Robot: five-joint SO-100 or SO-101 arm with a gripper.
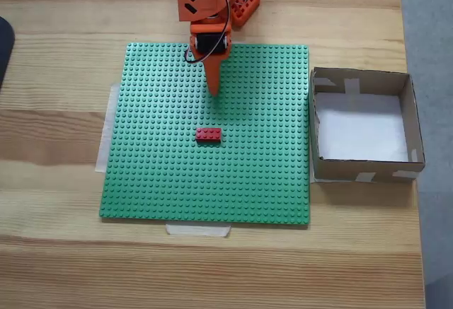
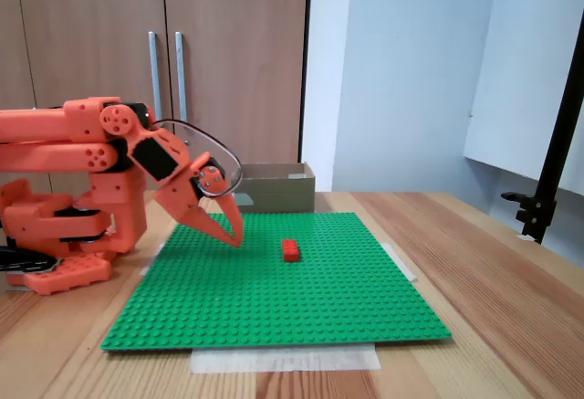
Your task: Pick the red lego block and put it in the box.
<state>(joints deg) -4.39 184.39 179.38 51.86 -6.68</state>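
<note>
The small red lego block [image 1: 208,134] [image 2: 291,249] lies near the middle of the green studded baseplate [image 1: 262,182] [image 2: 301,303]. My orange gripper [image 1: 213,91] [image 2: 236,240] hangs low over the plate with its fingers together and nothing between them, tips pointing down toward the plate. It is short of the block, on the arm's side of it, with a clear gap between them. The brown cardboard box [image 1: 359,78] [image 2: 276,185] with a white bottom stands just off the plate's right edge in a fixed view from above, and it is empty.
The arm's base [image 1: 242,6] [image 2: 64,239] sits at the table's far edge behind the plate. Tape strips [image 1: 198,230] hold the plate to the wooden table. A dark object [image 1: 3,47] pokes in at the left edge. A black stand [image 2: 558,143] rises beside the table.
</note>
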